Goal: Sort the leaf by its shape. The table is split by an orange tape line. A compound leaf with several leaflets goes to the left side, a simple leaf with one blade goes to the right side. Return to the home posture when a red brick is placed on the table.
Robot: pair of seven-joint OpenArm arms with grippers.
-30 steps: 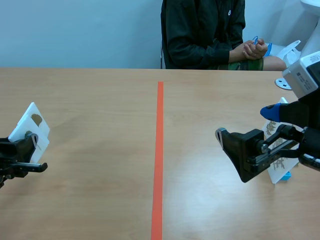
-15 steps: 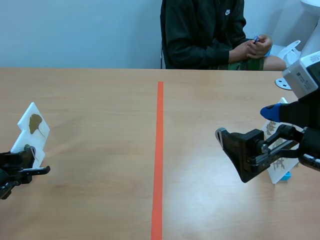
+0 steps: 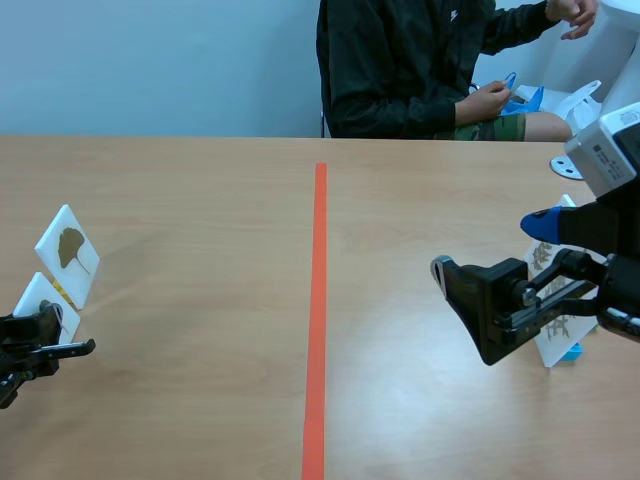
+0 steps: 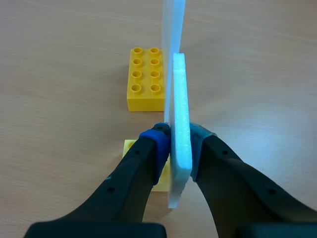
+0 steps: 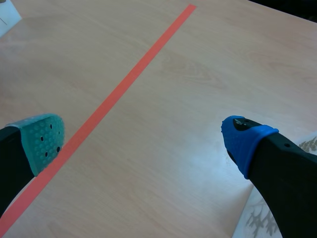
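Note:
My left gripper (image 3: 42, 338) is low at the table's near left, shut on a white foam card (image 3: 36, 295). The left wrist view shows this card (image 4: 179, 119) edge-on between the pads, over a small yellow base (image 4: 130, 148); its leaf is hidden. Just beyond stands a second white card (image 3: 68, 255) bearing one brown fan-shaped leaf, its thin edge (image 4: 173, 29) rising beside a yellow brick (image 4: 146, 79). My right gripper (image 3: 490, 246) hovers open right of the orange tape line (image 3: 318, 300), nothing between its fingers. A card with a many-leaflet leaf (image 3: 556, 328) stands behind it.
A person sits across the table (image 3: 200, 200), one arm raised, a small blue item in the other hand (image 3: 495, 98). White objects (image 3: 580, 100) lie at the far right edge. In the right wrist view the tape line (image 5: 114, 94) runs under my right gripper (image 5: 143, 141).
My left gripper has lowered its card toward the table, uncovering the fan-leaf card behind it. The person has raised one arm. The right arm has not moved.

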